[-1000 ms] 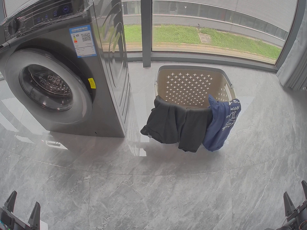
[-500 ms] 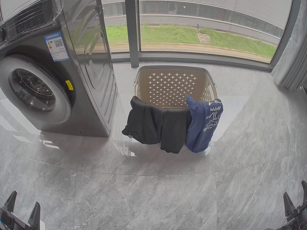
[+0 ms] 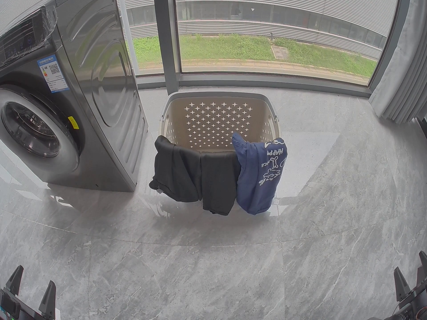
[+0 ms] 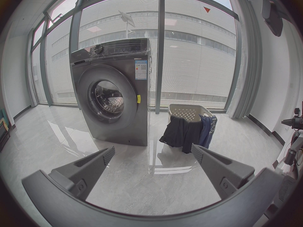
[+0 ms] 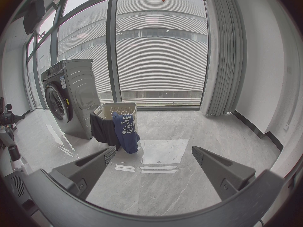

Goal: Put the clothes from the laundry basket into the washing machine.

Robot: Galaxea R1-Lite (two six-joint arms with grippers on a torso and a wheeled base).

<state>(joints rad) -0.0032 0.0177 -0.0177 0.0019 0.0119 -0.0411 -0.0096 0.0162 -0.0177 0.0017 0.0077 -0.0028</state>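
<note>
A beige laundry basket point(image 3: 213, 107) stands on the floor by the window. A black garment point(image 3: 195, 174) and a blue printed garment point(image 3: 260, 172) hang over its near rim. To its left stands the grey washing machine point(image 3: 95, 90) with its round door point(image 3: 31, 132) closed. My left gripper point(image 3: 31, 287) sits open at the bottom left corner, far from the basket, with nothing between its fingers. My right gripper point(image 3: 411, 274) is open at the bottom right corner. The basket point(image 4: 189, 111), the clothes and the machine point(image 4: 110, 92) lie beyond my left gripper point(image 4: 153, 155). My right gripper point(image 5: 153, 155) faces the blue garment point(image 5: 126, 131) and the basket point(image 5: 116, 108).
Glossy grey tiled floor point(image 3: 213, 267) stretches between me and the basket. A large window point(image 3: 267, 32) with a dark post point(image 3: 162, 36) runs behind. A grey curtain point(image 3: 402, 85) hangs at the right.
The whole head view has shifted: machine and basket sit further left in the picture, so the camera has moved sideways to the right. Both grippers have moved along with it and stay open.
</note>
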